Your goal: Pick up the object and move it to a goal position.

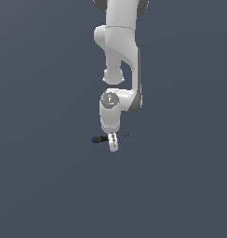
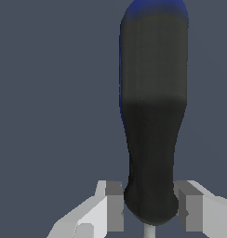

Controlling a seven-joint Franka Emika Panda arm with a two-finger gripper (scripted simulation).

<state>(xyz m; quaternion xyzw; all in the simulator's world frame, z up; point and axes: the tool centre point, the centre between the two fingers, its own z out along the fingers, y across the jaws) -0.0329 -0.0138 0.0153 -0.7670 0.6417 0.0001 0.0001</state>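
Note:
The object (image 1: 97,139) is a small slim screwdriver-like tool lying level, its blue-tipped dark handle toward the exterior view's left and its thin shaft toward the right. My gripper (image 1: 113,143) points straight down over it, and the fingers hide the tool's middle. In the wrist view the dark handle (image 2: 152,116) fills the frame, blue at its far end. The gripper (image 2: 150,204) is shut on the handle's narrow end, where the shaft begins. One grey pad (image 2: 114,207) sits on each side, close against the handle.
Only a plain dark grey-blue surface surrounds the tool in both views. The white arm (image 1: 119,56) rises from the gripper toward the top of the exterior view.

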